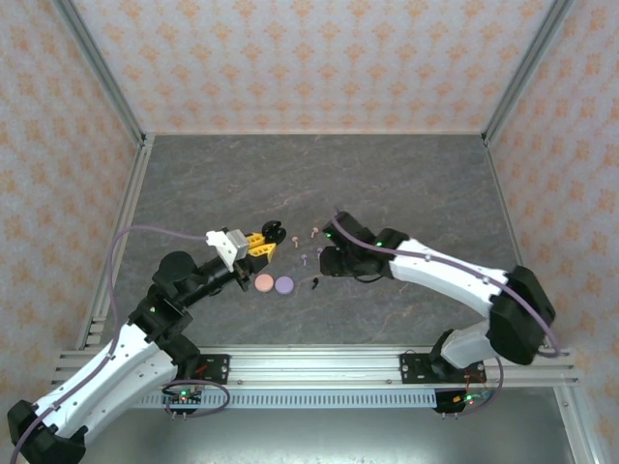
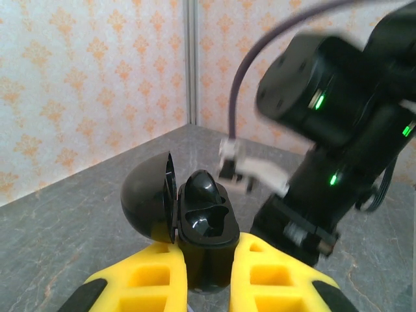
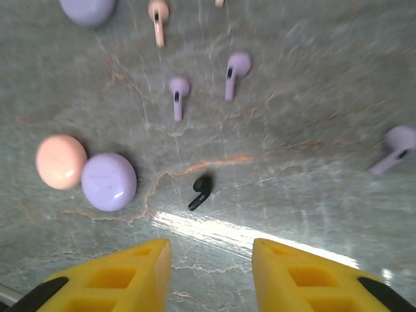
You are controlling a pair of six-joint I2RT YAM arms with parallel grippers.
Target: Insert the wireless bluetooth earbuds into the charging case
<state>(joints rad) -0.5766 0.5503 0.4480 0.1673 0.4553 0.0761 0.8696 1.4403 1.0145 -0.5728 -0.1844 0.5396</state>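
Observation:
My left gripper is shut on the black charging case, which stands upright between the yellow fingers with its lid hinged open to the left. A glossy black earbud appears seated in the far socket; the near socket looks empty. In the top view the case hovers left of the earbuds. A loose black earbud lies on the table just ahead of my right gripper, which is open and holds nothing. Purple earbuds and a pink earbud lie farther off.
A pink disc and a purple disc lie side by side left of the black earbud, and another purple disc sits at the top edge. The right arm's wrist looms close to the case. Patterned walls enclose the grey table.

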